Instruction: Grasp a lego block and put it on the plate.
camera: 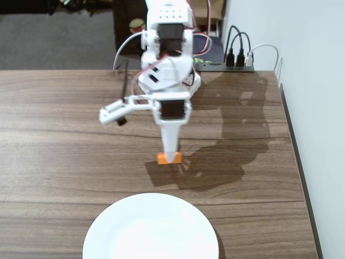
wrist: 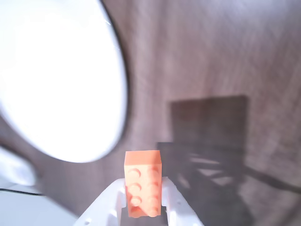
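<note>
The orange lego block (camera: 161, 158) is held above the wooden table just beyond the white plate (camera: 151, 229). My white gripper (camera: 171, 156) points down at a slant onto it, and its tip covers the block's middle. In the wrist view the block (wrist: 143, 181) stands studs-up between my two white fingers (wrist: 169, 202), which press on both long sides; the gripper (wrist: 143, 188) is shut on it. The plate (wrist: 56, 80) fills the upper left of that view, apart from the block. The block is off the table.
A black power strip (camera: 237, 63) with several plugs sits at the table's back right by the white wall. The table's right edge (camera: 296, 162) runs along the wall. The arm's base (camera: 167, 75) and cables stand behind the block.
</note>
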You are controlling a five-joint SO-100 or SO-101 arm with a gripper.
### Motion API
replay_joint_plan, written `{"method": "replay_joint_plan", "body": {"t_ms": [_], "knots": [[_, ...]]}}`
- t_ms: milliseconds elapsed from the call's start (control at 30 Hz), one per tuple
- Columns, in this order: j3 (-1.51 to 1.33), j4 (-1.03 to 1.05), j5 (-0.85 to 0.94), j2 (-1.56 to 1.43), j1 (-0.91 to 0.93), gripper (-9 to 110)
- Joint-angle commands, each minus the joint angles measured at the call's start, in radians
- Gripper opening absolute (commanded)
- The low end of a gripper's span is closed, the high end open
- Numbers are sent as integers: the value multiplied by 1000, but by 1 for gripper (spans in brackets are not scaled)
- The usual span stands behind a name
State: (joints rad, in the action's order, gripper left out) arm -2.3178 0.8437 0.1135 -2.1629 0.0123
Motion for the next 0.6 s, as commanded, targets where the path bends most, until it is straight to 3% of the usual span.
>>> {"method": "replay_joint_plan", "body": {"t_ms": [0,233,567], "knots": [[110,-37,0,-12,28,3],[233,-187,-6,84,61,3],[446,-249,-28,388,63,3]]}}
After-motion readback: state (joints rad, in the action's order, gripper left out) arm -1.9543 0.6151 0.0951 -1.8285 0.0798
